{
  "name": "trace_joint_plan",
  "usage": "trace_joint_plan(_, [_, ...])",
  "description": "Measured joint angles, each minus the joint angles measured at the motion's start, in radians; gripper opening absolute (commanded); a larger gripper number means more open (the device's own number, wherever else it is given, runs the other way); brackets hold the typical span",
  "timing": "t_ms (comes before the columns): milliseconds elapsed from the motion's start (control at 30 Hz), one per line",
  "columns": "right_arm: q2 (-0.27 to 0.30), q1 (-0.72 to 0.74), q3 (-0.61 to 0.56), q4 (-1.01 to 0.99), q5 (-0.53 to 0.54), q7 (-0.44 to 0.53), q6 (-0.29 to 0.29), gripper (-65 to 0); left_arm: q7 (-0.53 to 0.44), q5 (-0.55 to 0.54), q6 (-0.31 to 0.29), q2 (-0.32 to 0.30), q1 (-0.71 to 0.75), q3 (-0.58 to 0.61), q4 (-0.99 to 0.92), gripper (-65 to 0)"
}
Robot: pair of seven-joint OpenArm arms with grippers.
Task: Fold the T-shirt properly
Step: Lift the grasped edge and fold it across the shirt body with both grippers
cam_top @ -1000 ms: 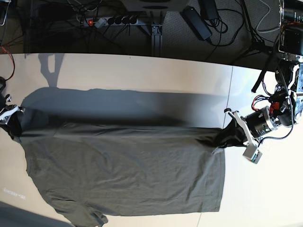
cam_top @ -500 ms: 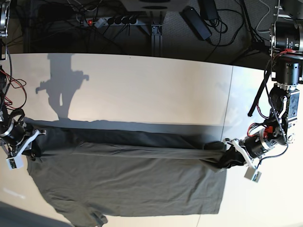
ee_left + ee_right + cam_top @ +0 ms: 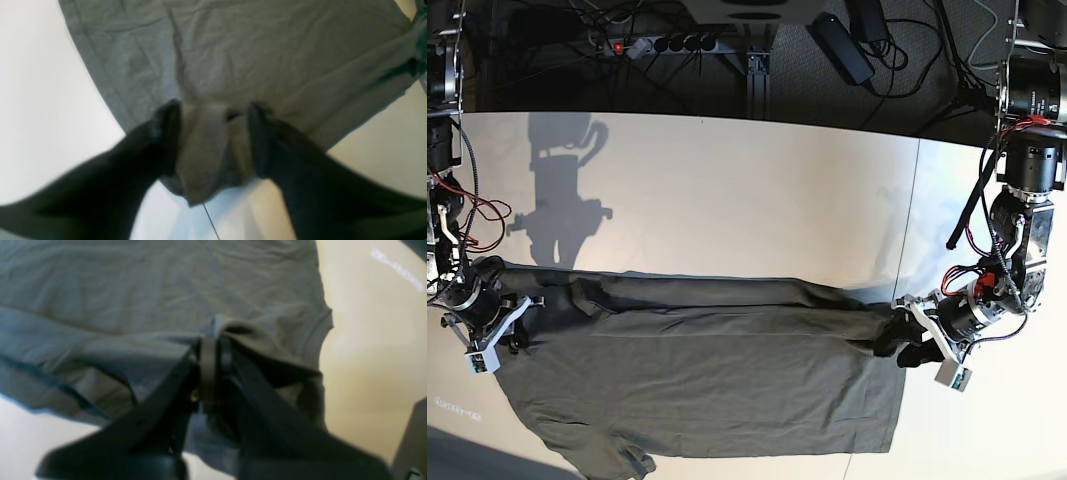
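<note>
Two grippers are working opposite ends of the T-shirt [image 3: 707, 375], which is lying spread across the white table [image 3: 727, 190] with a folded edge running along its far side. The left gripper [image 3: 213, 133] is standing with its fingers well apart, a bunched fold of fabric sitting loose between them. The right gripper [image 3: 213, 356] is showing its fingers [image 3: 207, 366] close together with cloth gathered around the tips; whether it is actually pinching cannot be told.
</note>
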Motion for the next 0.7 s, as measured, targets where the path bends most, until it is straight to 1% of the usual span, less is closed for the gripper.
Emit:
trace_joint_plan(33, [-0.004, 0.000, 0.000, -0.006, -0.003, 0.008, 0.000, -33.9, 0.000, 0.000, 0.000, 0.001, 0.000, 0.000, 0.000, -28.1])
trace_joint_plan(67, [-0.006, 0.000, 0.000, -0.009, -0.005, 0.011, 0.000, -26.6, 0.000, 0.001, 0.000, 0.006, -0.003, 0.000, 0.000, -28.1])
trace_joint_plan(100, [-0.008, 0.000, 0.000, -0.009, -0.005, 0.012, -0.001, -22.4, 0.001, 0.001, 0.000, 0.009, -0.010, 0.000, 0.000, -28.1])
trace_joint_plan(133, [-0.008, 0.000, 0.000, -0.009, 0.000, 0.014, -0.001, -21.4, 0.001, 0.002, 0.000, 0.011, -0.018, 0.000, -0.001, -28.1])
trace_joint_plan(200, [-0.008, 0.000, 0.000, -0.006, 0.004, 0.044, -0.001, -21.6, 0.001, 0.002, 0.000, 0.010, -0.043, 0.000, -0.002, -28.1])
trace_joint_plan(267, [-0.008, 0.000, 0.013, 0.009, 0.008, 0.052, -0.001, -21.6, 0.005, -0.011, 0.000, 0.008, -0.071, 0.000, 0.001, -28.3])
trace_joint_plan(300, [-0.008, 0.000, 0.025, 0.017, 0.007, 0.054, -0.001, -21.6, 0.012, -0.035, 0.000, 0.009, -0.082, 0.000, 0.003, -29.0])
trace_joint_plan(333, [-0.008, 0.000, 0.039, 0.024, 0.010, 0.055, -0.001, -21.7, 0.026, -0.056, 0.000, 0.011, -0.092, -0.001, 0.006, -32.5])
trace_joint_plan(367, [-0.008, 0.001, 0.048, 0.027, 0.011, 0.058, -0.001, -22.9, 0.042, -0.055, 0.000, 0.016, -0.098, -0.001, 0.007, -38.8])
trace_joint_plan(400, [-0.008, 0.002, 0.054, 0.028, 0.020, 0.058, -0.001, -28.0, 0.051, -0.054, 0.000, 0.022, -0.100, 0.000, 0.008, -47.4])
trace_joint_plan(433, [-0.008, 0.002, 0.055, 0.028, 0.021, 0.058, -0.001, -38.1, 0.057, -0.050, 0.000, 0.031, -0.098, -0.001, 0.008, -56.1])
trace_joint_plan(467, [-0.011, 0.002, 0.055, 0.027, 0.023, 0.058, -0.001, -52.2, 0.062, -0.027, 0.000, 0.042, -0.093, -0.001, 0.008, -63.1])
trace_joint_plan(500, [-0.019, 0.002, 0.055, 0.027, 0.023, 0.052, -0.002, -65.0, 0.064, 0.005, 0.000, 0.056, -0.090, -0.001, 0.008, -65.0])
trace_joint_plan(567, [-0.040, 0.002, 0.055, 0.024, 0.016, 0.005, -0.001, -65.0, 0.067, 0.072, 0.000, 0.088, -0.085, -0.001, 0.008, -65.0])
trace_joint_plan(600, [-0.054, 0.002, 0.055, 0.016, 0.011, -0.001, -0.002, -65.0, 0.083, 0.102, 0.000, 0.102, -0.085, 0.000, 0.007, -65.0])
trace_joint_plan(633, [-0.068, 0.002, 0.055, 0.005, -0.009, 0.000, -0.002, -65.0, 0.102, 0.118, 0.019, 0.114, -0.086, 0.000, 0.000, -65.0])
trace_joint_plan(700, [-0.094, 0.002, 0.055, -0.031, -0.043, 0.002, -0.002, -65.0, 0.099, 0.144, 0.086, 0.131, -0.088, 0.000, -0.031, -65.0])
